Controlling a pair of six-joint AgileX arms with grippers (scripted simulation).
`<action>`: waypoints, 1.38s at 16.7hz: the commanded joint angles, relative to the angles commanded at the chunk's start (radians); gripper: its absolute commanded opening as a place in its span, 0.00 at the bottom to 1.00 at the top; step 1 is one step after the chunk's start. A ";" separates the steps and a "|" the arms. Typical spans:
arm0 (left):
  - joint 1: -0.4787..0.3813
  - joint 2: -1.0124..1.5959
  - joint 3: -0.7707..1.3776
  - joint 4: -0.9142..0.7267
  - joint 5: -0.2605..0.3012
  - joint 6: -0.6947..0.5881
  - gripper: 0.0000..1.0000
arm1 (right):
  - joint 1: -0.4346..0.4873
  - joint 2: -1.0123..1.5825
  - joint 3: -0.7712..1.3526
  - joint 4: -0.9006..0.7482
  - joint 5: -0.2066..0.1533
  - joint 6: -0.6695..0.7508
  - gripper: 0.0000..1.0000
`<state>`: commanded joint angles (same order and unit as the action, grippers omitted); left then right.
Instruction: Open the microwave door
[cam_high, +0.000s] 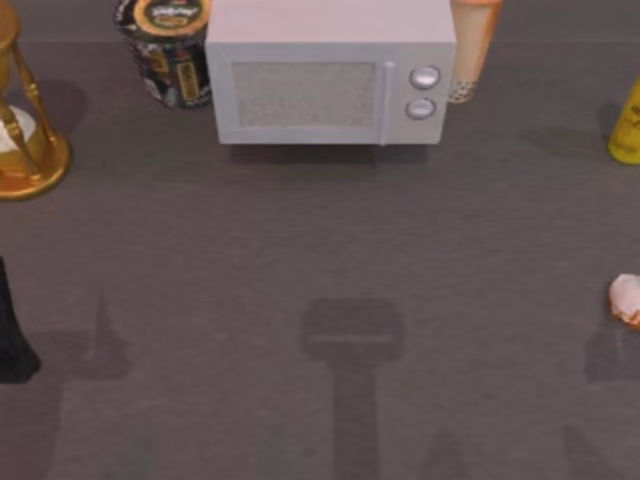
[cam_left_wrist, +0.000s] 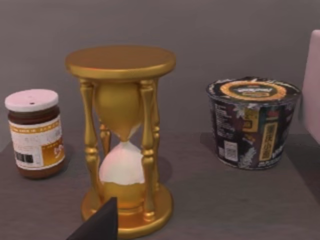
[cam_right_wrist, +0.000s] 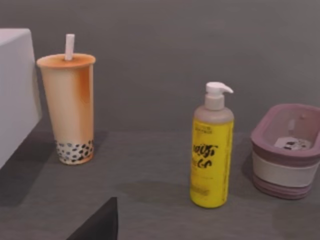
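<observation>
Microwave door (cam_high: 305, 95) shut flush on microwave (cam_high: 330, 30), handle bar by the knobs. Left hand (cam_left_wrist: 97, 225), right hand (cam_right_wrist: 97, 222): finger state can't tell, nothing visibly held.

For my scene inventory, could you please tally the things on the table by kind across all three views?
Appliances: 1, the microwave with its microwave door shut.
Drink and food containers: 3, bubble tea cup, noodle cup, sauce jar.
Other containers: 2, yellow pump bottle, open pink tub.
Ornaments: 1, gold hourglass.
Total: 8, counting a pale item at the right edge of the top view.
</observation>
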<state>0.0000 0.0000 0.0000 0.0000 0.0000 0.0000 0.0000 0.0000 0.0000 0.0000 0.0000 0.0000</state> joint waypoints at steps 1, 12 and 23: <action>0.000 0.000 0.000 0.000 0.000 0.000 1.00 | 0.000 0.000 0.000 0.000 0.000 0.000 1.00; -0.270 0.560 0.461 -0.033 -0.227 -0.141 1.00 | 0.000 0.000 0.000 0.000 0.000 0.000 1.00; -0.725 1.683 1.266 -0.115 -0.643 -0.383 1.00 | 0.000 0.000 0.000 0.000 0.000 0.000 1.00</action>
<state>-0.7249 1.6832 1.2658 -0.1150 -0.6428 -0.3830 0.0000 0.0000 0.0000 0.0000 0.0000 0.0000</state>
